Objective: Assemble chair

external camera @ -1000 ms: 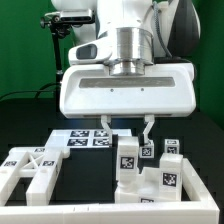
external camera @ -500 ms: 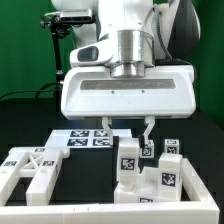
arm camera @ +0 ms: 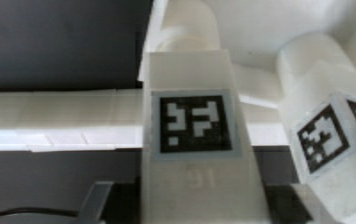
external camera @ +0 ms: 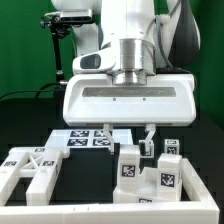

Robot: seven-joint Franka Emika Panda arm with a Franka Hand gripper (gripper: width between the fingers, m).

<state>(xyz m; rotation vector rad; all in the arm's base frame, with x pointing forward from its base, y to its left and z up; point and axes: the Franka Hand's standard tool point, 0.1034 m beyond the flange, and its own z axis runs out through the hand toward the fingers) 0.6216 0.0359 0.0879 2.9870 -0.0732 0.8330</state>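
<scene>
The arm (external camera: pixel 130 95) fills most of the exterior view, its broad white wrist housing hanging over the black table (external camera: pixel 25 115). Below it, towards the exterior view's right, the gripper (external camera: pixel 128 140) reaches down into a cluster of chair pieces (external camera: pixel 165 182).

In the wrist view we see one tagged post (arm camera: pixel 193 125) running straight out from between the dark fingers (arm camera: pixel 107 200). It fills the gap between them, so we read the jaws as clamped on this post. A second tagged piece (arm camera: pixel 329 135) stands just beside it, with a clear gap between them.

In the exterior view a tagged block (external camera: pixel 128 166) stands directly under the fingers and between them. We cannot be sure it is the same post.

We count one cross-braced frame (external camera: pixel 30 168), lying flat at the exterior view's left, well apart from the gripper. The marker board (external camera: pixel 90 138) lies flat behind the frame, beside the gripper, and at least four of its tags show.

On the cluster we count four tags in the exterior view. In the wrist view we count three, one on the post and two on the piece beside it.
</scene>
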